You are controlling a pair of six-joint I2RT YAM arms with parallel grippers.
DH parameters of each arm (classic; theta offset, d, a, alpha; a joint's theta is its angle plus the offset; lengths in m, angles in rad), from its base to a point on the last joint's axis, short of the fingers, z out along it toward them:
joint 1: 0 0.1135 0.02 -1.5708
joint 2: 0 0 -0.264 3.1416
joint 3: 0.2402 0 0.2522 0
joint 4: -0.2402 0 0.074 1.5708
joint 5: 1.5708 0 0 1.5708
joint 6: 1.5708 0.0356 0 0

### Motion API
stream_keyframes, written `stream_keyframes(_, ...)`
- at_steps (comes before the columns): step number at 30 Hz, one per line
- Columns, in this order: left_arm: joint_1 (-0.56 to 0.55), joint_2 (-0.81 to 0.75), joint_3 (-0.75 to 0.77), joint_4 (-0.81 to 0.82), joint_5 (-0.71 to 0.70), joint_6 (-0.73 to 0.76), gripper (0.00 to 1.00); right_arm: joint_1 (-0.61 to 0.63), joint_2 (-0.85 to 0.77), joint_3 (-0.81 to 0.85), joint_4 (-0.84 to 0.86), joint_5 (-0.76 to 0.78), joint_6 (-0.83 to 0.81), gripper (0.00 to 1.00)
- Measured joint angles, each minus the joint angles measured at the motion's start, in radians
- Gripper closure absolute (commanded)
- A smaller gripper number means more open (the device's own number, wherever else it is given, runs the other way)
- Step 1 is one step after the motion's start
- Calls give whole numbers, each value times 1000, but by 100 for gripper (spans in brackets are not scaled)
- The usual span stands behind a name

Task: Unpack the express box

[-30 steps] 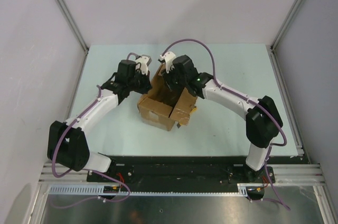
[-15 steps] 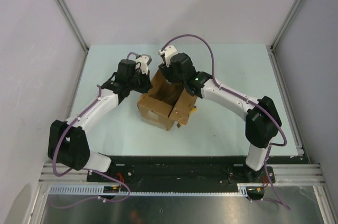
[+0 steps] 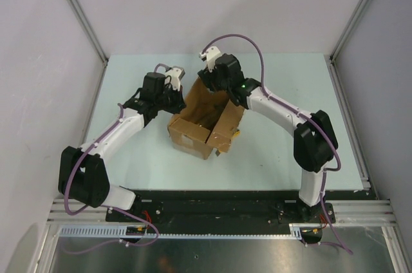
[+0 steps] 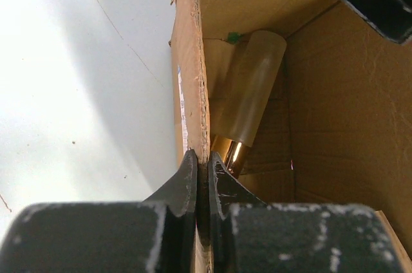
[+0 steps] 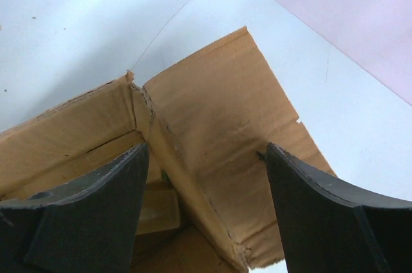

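Over the last second the right arm has drawn back from above the box [image 3: 192, 136] toward the counter's [image 3: 277, 154] far edge, and its fingers have spread. The far flap [image 5: 222, 125] now lies folded outward.

The box sits near the middle of the counter, a little left of centre and well off every edge, with its top open. The left end effector [image 4: 203, 169] is closed on the top edge of the box's left wall, pinching the cardboard between its fingers. The right end effector [image 5: 205, 157] stands wide open and holds nothing, with the flap below the gap.

The opening step looks finished, so I judge the work is turning to emptying the box. The next move probably calls for the left end effector to let go of the wall before an arm reaches down into the box. It would need to clear the standing walls and the near flaps. It would also have to line up across the cylinder [image 4: 252, 89], which leans in a corner and gives little room.

The left wrist view best shows what is inside: a pale cylinder with a shiny brassy end lower down and a green scrap behind it. The overhead view shows both arms and where the box lies, but its inside is dark there. The right wrist view shows the spread fingers and the flap's crease.
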Motion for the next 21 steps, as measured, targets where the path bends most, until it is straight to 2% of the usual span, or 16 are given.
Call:
stream_keyframes(6,0,0,0,-1,2,0,94,-35,55,48,-50,-102,-34,24)
stream_keyframes(10,0,0,0,-1,3,1,94,-58,89,87,-121,-173,-55,32)
stream_keyframes(11,0,0,0,-1,3,1,94,-63,97,98,-137,-188,-60,39)
stream_keyframes(13,0,0,0,-2,2,1,94,-72,110,115,-167,-218,-70,46)
stream_keyframes(14,0,0,0,-2,1,1,94,-76,112,117,-184,-234,-73,59)
stream_keyframes(16,0,0,0,-2,-1,2,94,-83,112,118,-208,-256,-80,70)
stream_keyframes(17,0,0,0,-2,-2,5,94,-87,112,123,-221,-267,-84,81)
stream_keyframes(19,0,2,0,0,-7,6,89,-89,113,134,-248,-294,-83,89)
stream_keyframes(21,0,5,1,2,-21,5,77,-89,113,147,-278,-314,-74,97)
